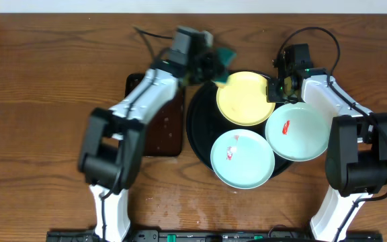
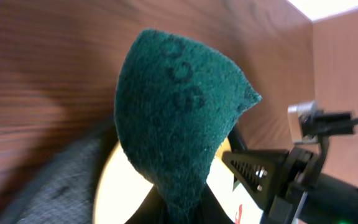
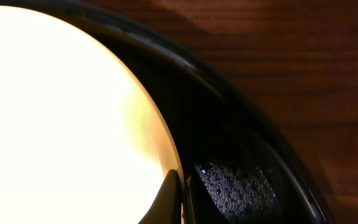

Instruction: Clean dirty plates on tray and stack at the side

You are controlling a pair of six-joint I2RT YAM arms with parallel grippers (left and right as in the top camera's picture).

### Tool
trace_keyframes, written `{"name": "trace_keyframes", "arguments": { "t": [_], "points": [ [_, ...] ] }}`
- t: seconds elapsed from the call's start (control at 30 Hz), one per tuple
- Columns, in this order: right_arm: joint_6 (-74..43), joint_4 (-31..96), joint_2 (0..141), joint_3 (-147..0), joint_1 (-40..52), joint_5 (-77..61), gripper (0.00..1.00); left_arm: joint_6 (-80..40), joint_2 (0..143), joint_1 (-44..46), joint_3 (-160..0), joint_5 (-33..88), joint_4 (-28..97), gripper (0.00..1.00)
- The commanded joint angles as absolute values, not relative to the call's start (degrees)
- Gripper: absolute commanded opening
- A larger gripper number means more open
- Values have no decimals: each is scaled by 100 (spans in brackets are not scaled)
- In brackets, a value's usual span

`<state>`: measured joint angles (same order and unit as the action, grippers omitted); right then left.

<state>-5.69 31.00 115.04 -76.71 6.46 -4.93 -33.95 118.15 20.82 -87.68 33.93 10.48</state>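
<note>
Three plates lie on the round black tray (image 1: 197, 131): a pale yellow plate (image 1: 246, 99) at the back and two pale blue plates (image 1: 242, 158) (image 1: 297, 131), each with a red smear. My left gripper (image 1: 215, 66) is shut on a dark green scouring pad (image 2: 179, 118), held just above the yellow plate's (image 2: 126, 186) far left edge. At that plate's right edge, my right gripper (image 1: 275, 89) is shut on the rim. In the right wrist view its fingers (image 3: 180, 190) pinch the yellow plate's (image 3: 61, 124) rim over the tray floor (image 3: 241, 180).
A smaller rectangular dark brown tray (image 1: 166, 128) lies left of the black tray, partly under my left arm. The right arm's gripper body (image 2: 278, 174) shows close to the pad in the left wrist view. Bare wooden table (image 1: 39, 101) surrounds everything.
</note>
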Motion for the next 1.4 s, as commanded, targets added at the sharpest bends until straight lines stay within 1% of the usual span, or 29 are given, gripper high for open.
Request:
{"name": "trace_keyframes", "arguments": {
  "t": [0.0, 0.27, 0.37, 0.47, 0.6, 0.7, 0.9, 1.03, 1.27, 1.37],
  "points": [
    [-552, 3085, 11467, -7679, 644, -478, 1, -2877, 11489, 1876, -8853, 3538, 1531, 8],
    [-552, 3081, 11467, -7679, 644, -478, 1, -1369, 11216, 1232, -8853, 3509, 3472, 8],
    [-552, 3081, 11467, -7677, 646, -478, 1, -1243, 11216, 1026, -8851, 2867, 4077, 8],
    [-552, 3076, 11467, -7675, 648, -478, 1, -1240, 11216, 878, -8851, 2255, 4412, 8],
    [-552, 3039, 11467, -7669, 648, -478, 3, -1199, 11216, 781, -8851, 2176, 4563, 8],
    [-552, 3037, 11472, -7655, 657, -478, 1, -1111, 11216, 779, -8851, 2167, 4589, 8],
    [-552, 2965, 11476, -7655, 668, -515, 1, -1111, 11216, 779, -8851, 1806, 4703, 7],
    [-552, 2888, 11476, -7655, 663, -886, 1, -1111, 11216, 779, -8838, 1691, 4751, 8],
    [-543, 2912, 11450, -7762, 663, -908, 1, -1092, 11218, 779, -8831, 1678, 4748, 8],
    [-246, 2967, 11343, -7817, 666, -902, 1, -1092, 11218, 779, -8831, 1678, 4746, 8]
  ]
}}
